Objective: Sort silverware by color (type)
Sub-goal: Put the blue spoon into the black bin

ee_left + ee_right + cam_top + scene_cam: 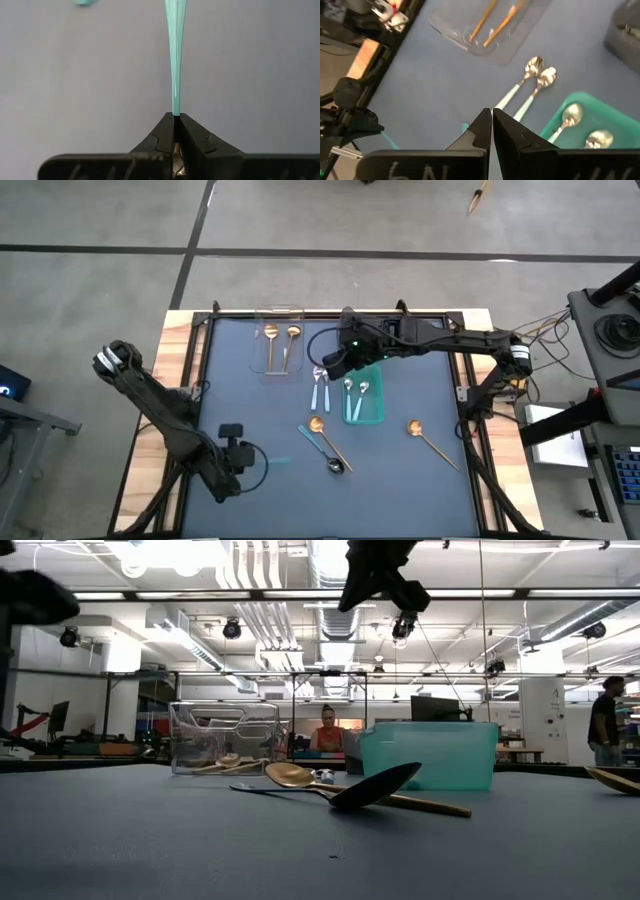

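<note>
Spoons partly sorted: two gold ones in the clear bin, two blue-handled in the teal bin; five loose. Left gripper pinches a teal handle; right gripper hovers closed, empty.

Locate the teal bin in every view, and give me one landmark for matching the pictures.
High view: teal bin right of centre, two spoons inside, below the right gripper.
Low view: right of centre, behind the dark-bowled spoon.
Left wrist view: not in it.
Right wrist view: the lower right corner, two silver bowls inside.
Shared landmark: the clear bin with two gold spoons, seen in all but the left wrist view.
</note>
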Robot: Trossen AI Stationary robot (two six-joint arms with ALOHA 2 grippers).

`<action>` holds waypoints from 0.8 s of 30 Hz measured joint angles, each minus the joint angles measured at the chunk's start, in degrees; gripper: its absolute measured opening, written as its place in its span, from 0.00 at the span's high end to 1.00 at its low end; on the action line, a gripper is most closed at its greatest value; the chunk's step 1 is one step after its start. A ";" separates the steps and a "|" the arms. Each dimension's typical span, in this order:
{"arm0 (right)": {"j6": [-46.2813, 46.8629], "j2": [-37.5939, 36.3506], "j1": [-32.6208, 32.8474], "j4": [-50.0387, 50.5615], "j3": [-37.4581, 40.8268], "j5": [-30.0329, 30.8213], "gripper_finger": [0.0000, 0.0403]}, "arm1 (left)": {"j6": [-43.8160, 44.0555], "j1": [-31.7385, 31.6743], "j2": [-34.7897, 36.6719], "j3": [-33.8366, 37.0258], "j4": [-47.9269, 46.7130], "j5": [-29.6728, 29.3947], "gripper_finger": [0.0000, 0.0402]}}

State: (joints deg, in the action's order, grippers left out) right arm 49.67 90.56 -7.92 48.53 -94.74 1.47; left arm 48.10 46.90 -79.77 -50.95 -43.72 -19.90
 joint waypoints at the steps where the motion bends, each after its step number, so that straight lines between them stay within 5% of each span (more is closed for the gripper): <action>1: -0.76 0.00 -0.21 0.04 -0.77 0.00 0.98 | -0.47 -0.43 0.57 -0.84 -2.10 -0.73 1.00; 12: -9.37 -0.02 -2.02 0.58 -11.18 -0.43 0.98 | -4.38 -9.15 6.65 -7.27 -18.50 -11.05 1.00; 24: -17.82 -0.02 -3.17 -0.52 -20.09 -1.86 0.98 | -15.50 -27.41 14.55 -19.10 -20.15 -28.59 1.00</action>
State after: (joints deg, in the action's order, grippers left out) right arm 31.85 90.54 -11.09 48.00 -114.83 -0.39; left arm 32.60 19.49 -65.22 -70.04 -63.86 -48.50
